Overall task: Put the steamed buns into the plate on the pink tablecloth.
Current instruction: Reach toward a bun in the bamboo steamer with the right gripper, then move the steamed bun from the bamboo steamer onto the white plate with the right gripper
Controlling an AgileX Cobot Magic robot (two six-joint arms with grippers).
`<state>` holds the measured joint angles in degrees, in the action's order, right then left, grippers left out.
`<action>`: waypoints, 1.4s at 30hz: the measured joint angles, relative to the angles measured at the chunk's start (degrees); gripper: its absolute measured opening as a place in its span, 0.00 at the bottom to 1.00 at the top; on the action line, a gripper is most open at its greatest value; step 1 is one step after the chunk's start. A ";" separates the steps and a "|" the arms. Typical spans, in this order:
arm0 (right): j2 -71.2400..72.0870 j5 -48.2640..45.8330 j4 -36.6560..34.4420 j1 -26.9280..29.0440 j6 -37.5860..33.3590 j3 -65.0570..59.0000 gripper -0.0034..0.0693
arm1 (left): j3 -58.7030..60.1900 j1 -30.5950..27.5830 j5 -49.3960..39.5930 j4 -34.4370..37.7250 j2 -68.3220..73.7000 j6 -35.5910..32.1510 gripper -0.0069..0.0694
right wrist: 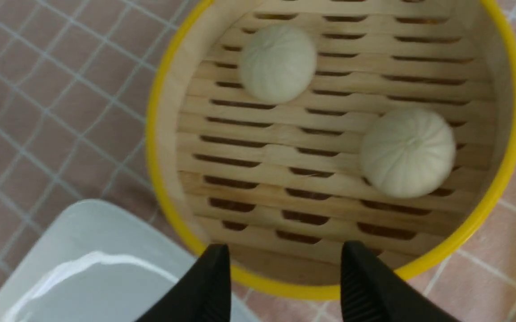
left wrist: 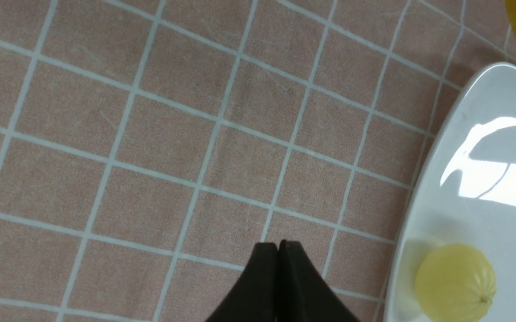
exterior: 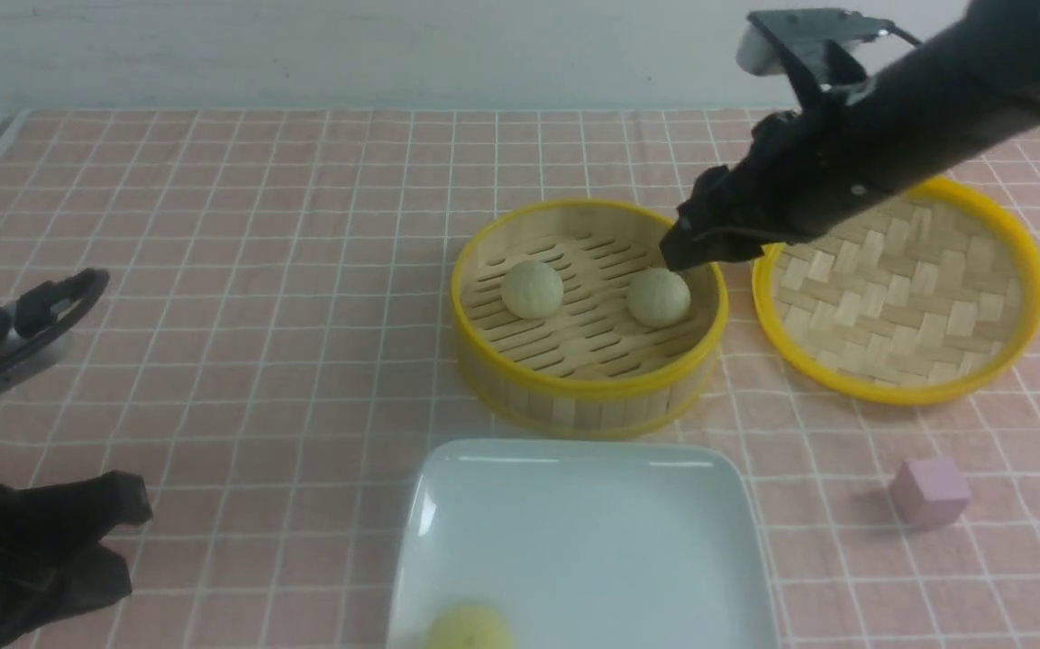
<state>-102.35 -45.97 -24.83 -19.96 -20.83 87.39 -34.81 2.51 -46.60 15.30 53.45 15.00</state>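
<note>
white plate [exterior: 583, 550] | 2 buns [right wrist: 408, 152] in steamer basket [exterior: 588, 388] | left gripper [left wrist: 280, 250] closed | right gripper [right wrist: 285, 255] open

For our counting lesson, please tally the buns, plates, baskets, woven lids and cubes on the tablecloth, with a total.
Steamed buns: 3 (two pale, one yellow)
White plate: 1
Bamboo basket: 1
Woven lid: 1
Pink cube: 1
Total: 7
</note>
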 joint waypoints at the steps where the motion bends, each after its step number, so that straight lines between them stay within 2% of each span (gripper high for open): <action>1: -2.37 -0.12 2.76 -0.44 1.86 2.06 0.48 | 0.00 0.00 0.49 0.21 0.00 0.06 0.11; 6: -14.03 -0.30 15.51 -1.43 10.80 11.80 0.48 | 0.00 0.00 3.45 1.51 0.00 0.16 0.12; 10: -18.50 -0.24 19.16 -1.37 12.71 15.47 0.47 | 0.00 0.00 3.75 1.65 0.00 0.16 0.12; 13: -21.58 0.27 17.87 -1.37 13.51 16.74 0.38 | 0.00 0.00 3.97 1.65 0.00 0.16 0.12; 17: -22.39 -0.17 16.42 -1.37 14.57 16.93 0.14 | 0.00 0.00 3.91 1.65 0.00 0.16 0.12; 20: -20.50 -3.12 15.56 -1.37 14.62 17.10 0.07 | 0.00 0.00 3.39 1.65 0.00 0.16 0.12; 22: -17.06 -8.43 14.47 -1.37 13.96 17.04 0.06 | 0.00 0.00 2.80 1.65 0.00 0.16 0.12; 25: -5.59 -15.86 8.39 -1.43 13.48 13.66 0.06 | 0.00 0.00 2.56 1.65 0.00 0.16 0.13; 27: -2.37 -17.42 6.04 -1.75 13.48 10.78 0.06 | 0.00 0.00 2.56 1.65 0.00 0.16 0.13; 29: 4.65 -17.78 3.35 -3.48 13.48 2.01 0.06 | 0.00 0.00 2.61 1.65 0.00 0.16 0.13; 32: 8.46 -13.86 2.11 -5.97 13.53 -8.28 0.07 | 0.00 0.00 2.67 1.65 0.00 0.16 0.13; 37: 8.42 1.19 -1.42 -10.05 14.20 -24.90 0.10 | 0.00 0.00 2.73 1.65 0.00 0.16 0.14; 40: 7.25 7.60 -3.06 -10.49 14.64 -28.66 0.16 | 0.00 0.00 2.85 1.65 0.00 0.16 0.14; 42: 5.28 11.80 -4.09 -10.49 15.26 -30.89 0.29 | 0.00 0.00 3.54 1.65 0.00 0.16 0.14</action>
<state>-97.06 -34.17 -28.92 -30.46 -5.57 56.50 -34.81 2.51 -43.06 16.95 53.45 15.16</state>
